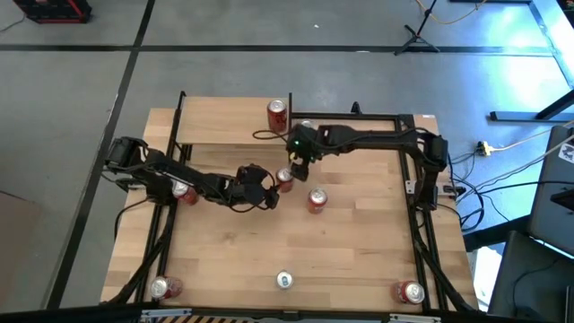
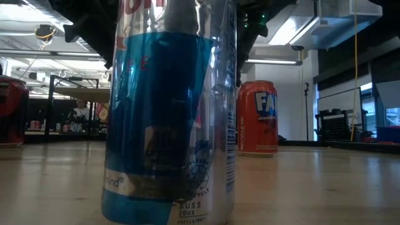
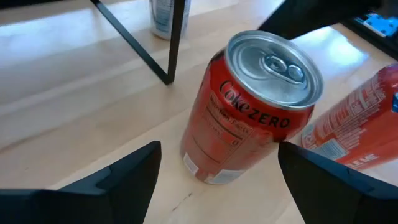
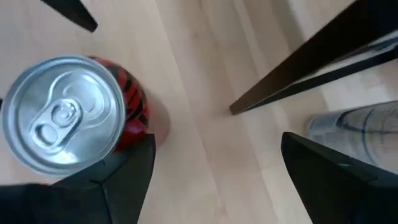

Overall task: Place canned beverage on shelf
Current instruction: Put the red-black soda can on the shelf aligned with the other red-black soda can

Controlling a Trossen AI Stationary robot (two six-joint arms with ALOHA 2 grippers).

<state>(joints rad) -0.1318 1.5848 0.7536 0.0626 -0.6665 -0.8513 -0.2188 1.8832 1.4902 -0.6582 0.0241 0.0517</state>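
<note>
A red Coke Zero can (image 3: 249,106) stands upright on the tabletop just near of the shelf (image 1: 224,121), a small wood board on black posts at the far left. My left gripper (image 3: 217,149) is open, and its fingers stand on either side of the can's upper body, coming from the table's left. My right gripper (image 4: 217,140) hangs open above and just to the far side of the same can (image 4: 62,112), pointing steeply down. Another red can (image 1: 278,114) stands on the shelf's right end.
An orange can (image 1: 316,199) stands close to the right of the Coke Zero can. A silver can (image 4: 354,134) stands by a black shelf post (image 4: 298,62). Several more cans stand along the table's near edge and at the left (image 1: 184,190). A tall blue-and-silver can (image 2: 169,112) fills the low view.
</note>
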